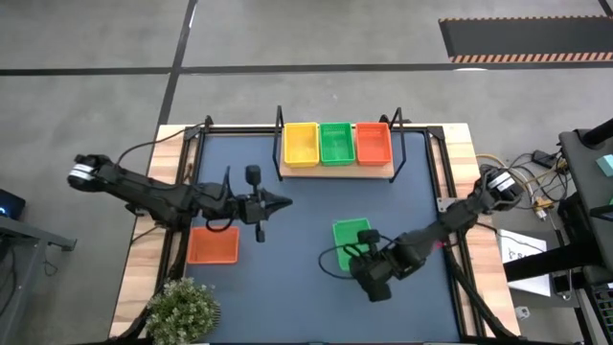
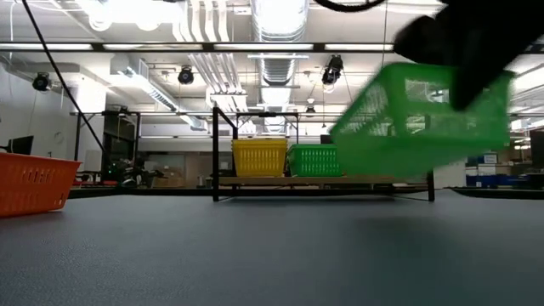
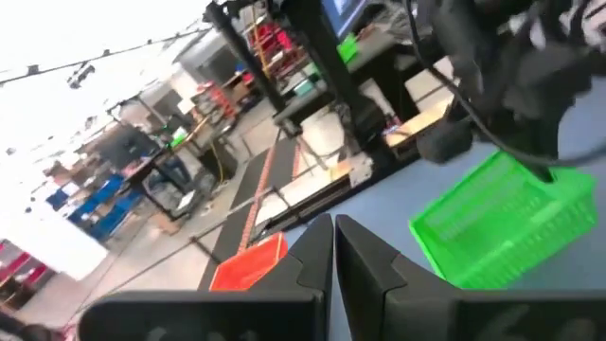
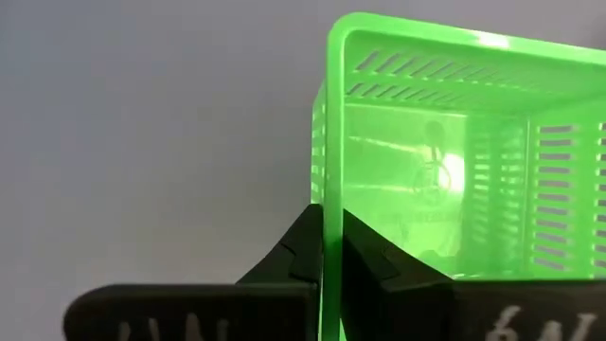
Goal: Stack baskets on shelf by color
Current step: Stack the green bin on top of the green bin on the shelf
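The shelf (image 1: 335, 171) at the table's far middle carries a yellow basket (image 1: 300, 143), a green one (image 1: 335, 143) and an orange one (image 1: 373, 144) side by side. Another orange basket (image 1: 212, 245) rests on its base on the table at the near left. My right gripper (image 1: 359, 251) is shut on a second green basket (image 1: 351, 232) right of the table's middle. My left gripper (image 1: 284, 201) hovers shut and level left of the middle, beyond the loose orange basket, with nothing in it. My right gripper pinches the green basket's near wall at its rim (image 4: 327, 204), one finger inside the basket and one outside. The fingers slant down from the table's right. In the low view the basket (image 2: 421, 123) hangs tilted, lifted clear of the table.
A potted plant (image 1: 182, 309) stands at the near left corner. Black posts (image 1: 280, 125) rise at the shelf's ends. Bare dark tabletop (image 1: 287, 278) lies between the arms and in front of the shelf.
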Tool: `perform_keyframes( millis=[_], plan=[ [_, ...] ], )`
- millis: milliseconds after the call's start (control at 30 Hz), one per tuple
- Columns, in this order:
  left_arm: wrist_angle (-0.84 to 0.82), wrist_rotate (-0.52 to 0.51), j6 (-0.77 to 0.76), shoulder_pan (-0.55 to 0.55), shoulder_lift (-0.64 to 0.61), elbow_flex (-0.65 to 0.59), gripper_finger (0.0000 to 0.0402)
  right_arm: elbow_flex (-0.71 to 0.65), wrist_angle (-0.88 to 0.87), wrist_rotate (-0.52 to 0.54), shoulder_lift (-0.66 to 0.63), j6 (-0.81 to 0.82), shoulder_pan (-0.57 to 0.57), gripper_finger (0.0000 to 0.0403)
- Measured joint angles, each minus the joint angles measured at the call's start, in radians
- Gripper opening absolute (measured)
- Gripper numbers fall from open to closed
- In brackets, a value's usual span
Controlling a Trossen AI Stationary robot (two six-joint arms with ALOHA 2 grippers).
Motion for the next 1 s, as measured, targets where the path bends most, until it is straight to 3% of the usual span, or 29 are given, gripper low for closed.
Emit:
perform_keyframes(
  millis=[233,533,833,1000],
  plan=[
    [-0.003,-0.023,-0.004,0.012,-0.098,-0.094,0.0,0.133,-0.067,0.039,-0.002,-0.134,-0.118,0.0009],
    [-0.005,-0.023,-0.055,0.012,-0.207,-0.16,0.0,0.288,-0.126,0.043,-0.002,-0.378,-0.356,0.0008],
    [-0.004,-0.022,-0.053,0.012,-0.259,-0.188,0.0,0.333,-0.147,0.03,-0.002,-0.635,-0.662,0.0008],
    [-0.006,-0.022,-0.053,0.012,-0.274,-0.188,0.0,0.327,-0.145,-0.055,0.004,-0.761,-0.822,0.0008]
  ],
)
